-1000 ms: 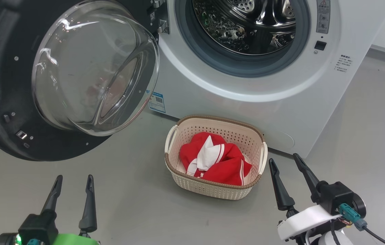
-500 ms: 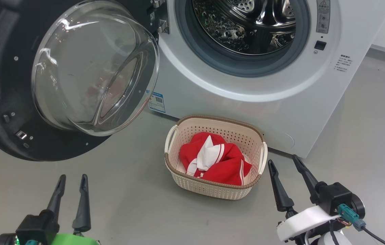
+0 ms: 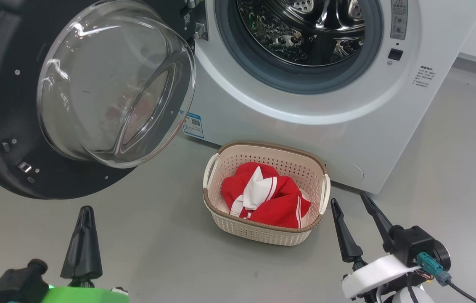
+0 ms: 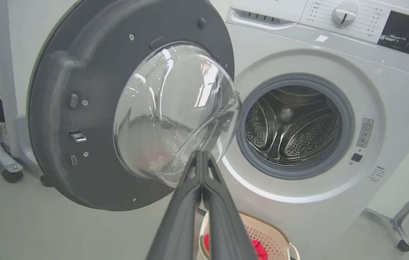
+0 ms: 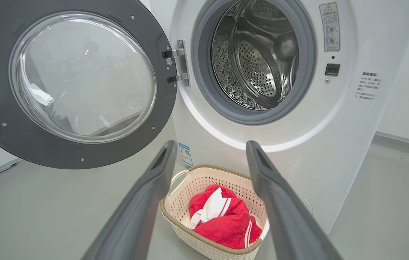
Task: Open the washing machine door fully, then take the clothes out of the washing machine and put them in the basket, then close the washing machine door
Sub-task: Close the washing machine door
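Since the bright red, white-striped clothes (image 3: pixel 263 198) lie in the small oval cream plastic basket (image 3: pixel 263 147) and the drum of the white front-loading washing machine (image 3: pixel 263 122) looks empty, closing its round black-rimmed glass door (image 3: pixel 112 84) is what's left. The left gripper (image 3: pixel 85 212), fingers pressed together, should push the door's outer edge; the right gripper (image 3: pixel 349 198), fingers spread, sits beside the basket, clear of the swing.

Washing machine door (image 3: pixel 6 105): you lose its left and top rim past the head view's edges.
Washing machine (image 3: pixel 347 139): your head view cuts off its top and upper drum.
Side label (image 3: pixel 425 76): print too small for you to read.
Clothes (image 3: pixel 263 198): the basket (image 3: pixel 259 233) wall hides their lower part.
Left tool (image 3: pixel 85 210): its fingers (image 4: pixel 184 216) cover part of the basket in your left wrist view.
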Robot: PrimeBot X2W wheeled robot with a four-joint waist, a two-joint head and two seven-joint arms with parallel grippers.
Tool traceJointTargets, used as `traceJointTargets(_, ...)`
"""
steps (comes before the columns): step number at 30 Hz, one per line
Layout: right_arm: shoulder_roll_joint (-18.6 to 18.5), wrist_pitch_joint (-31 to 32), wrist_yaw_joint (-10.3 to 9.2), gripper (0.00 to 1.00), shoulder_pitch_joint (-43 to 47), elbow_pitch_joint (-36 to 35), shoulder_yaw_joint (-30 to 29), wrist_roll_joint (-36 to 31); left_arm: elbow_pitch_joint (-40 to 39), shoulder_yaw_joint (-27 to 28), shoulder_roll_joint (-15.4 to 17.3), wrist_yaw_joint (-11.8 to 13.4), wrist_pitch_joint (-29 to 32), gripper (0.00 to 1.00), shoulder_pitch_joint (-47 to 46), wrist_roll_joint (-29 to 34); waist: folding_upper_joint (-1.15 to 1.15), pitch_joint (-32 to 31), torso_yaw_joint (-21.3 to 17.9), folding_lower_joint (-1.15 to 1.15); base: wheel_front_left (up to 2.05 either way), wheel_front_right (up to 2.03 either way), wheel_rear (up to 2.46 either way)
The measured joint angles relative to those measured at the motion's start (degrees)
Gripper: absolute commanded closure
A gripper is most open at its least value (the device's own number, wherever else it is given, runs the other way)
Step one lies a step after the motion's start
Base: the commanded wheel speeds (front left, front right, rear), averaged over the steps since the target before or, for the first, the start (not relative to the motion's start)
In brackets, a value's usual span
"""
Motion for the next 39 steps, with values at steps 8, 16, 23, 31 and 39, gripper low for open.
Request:
traceJointTargets(8, 0.0, 0.0, -0.22, 0.00, -0.1, -0.1, 0.1, -0.1, -4.5, 1.6, -1.1, -5.6, -0.5, 1.00, -0.2, -22.7, 0.00, 0.8, 0.0, 0.00, 0.00, 0.00, 0.00)
traceJointTargets(16, 0.0, 0.0, -0.27, 0.00, -0.4, -0.1, -0.2, -0.2, -8.6, 5.9, -1.1, -7.2, -2.0, 1.00, -1.9, -42.5, 0.00, 1.9, 0.2, 0.00, 0.00, 0.00, 0.00)
traceJointTargets(23, 0.0, 0.0, -0.30, 0.00, -0.9, -0.4, -0.8, -0.6, -11.8, 14.3, -1.2, -7.9, -2.8, 1.00, -5.1, -50.4, 0.00, 2.7, 0.3, 0.00, 0.00, 0.00, 0.00)
traceJointTargets(31, -0.4, 0.0, -0.36, 0.00, -1.6, -0.8, -1.2, -1.2, -9.8, 25.7, 4.5, -8.0, -2.5, 1.00, -10.0, -55.9, 0.00, 4.1, 0.8, 0.00, 0.00, 0.00, 0.00)
traceJointTargets(39, -1.0, 0.0, -0.35, 0.00, -2.6, -1.0, -1.4, -1.6, -0.9, 33.5, 12.0, -6.8, 0.4, 1.00, -16.8, -62.3, 0.00, 5.4, 1.1, 0.00, 0.00, 0.00, 0.00)
